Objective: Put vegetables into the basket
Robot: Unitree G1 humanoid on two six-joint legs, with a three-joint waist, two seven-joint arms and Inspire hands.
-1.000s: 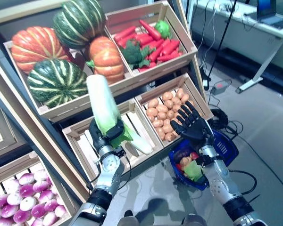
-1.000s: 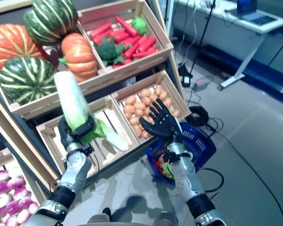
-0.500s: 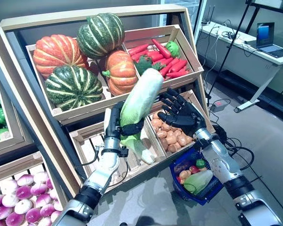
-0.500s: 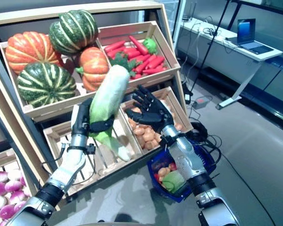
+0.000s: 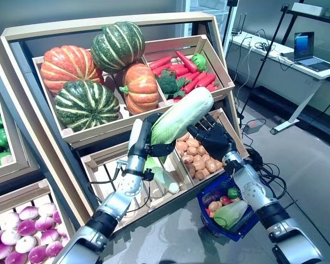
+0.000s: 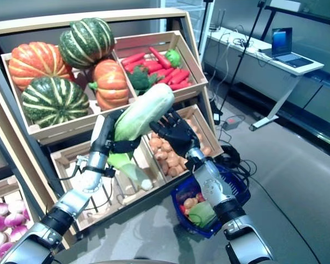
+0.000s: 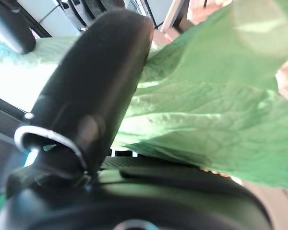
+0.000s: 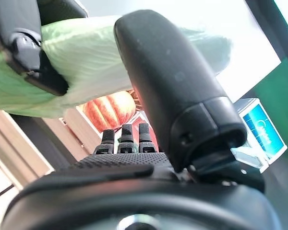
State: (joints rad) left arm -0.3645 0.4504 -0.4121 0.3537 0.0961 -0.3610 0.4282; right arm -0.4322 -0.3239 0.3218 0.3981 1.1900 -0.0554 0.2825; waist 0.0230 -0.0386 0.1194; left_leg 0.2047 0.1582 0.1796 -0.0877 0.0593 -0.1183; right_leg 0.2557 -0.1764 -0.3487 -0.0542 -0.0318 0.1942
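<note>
Since half a second ago the cabbage (image 5: 181,114) has tipped further over toward the right, its pale stem end now lying above my right hand (image 5: 213,138). I'm holding this long napa cabbage in my left hand (image 5: 152,136), fingers curled round its leafy lower part, up in the air in front of the crates, well above the basket. My right hand sits spread just under the pale end, fingers straight, not closing on anything; from these views I can't tell whether it is touching the cabbage.

I reckon it's bulky and a bit top-heavy, firm along the white stem, soft and crushable at the green leaves, where my grip is. I'd rather support it under the stiff pale end than squeeze the leaves harder.

The blue basket (image 5: 250,219) sits on the floor, near and to the right, hanging close by my right forearm, already holding small vegetables and something green. Room in there looks tight for so long a piece, I judge.

Between cabbage and basket stands the potato crate (image 5: 201,157); its wooden rim and my own right arm are what I'd have to clear. Pumpkins (image 5: 87,103) and the red pepper crate (image 5: 190,66) are far, out of the way.
</note>
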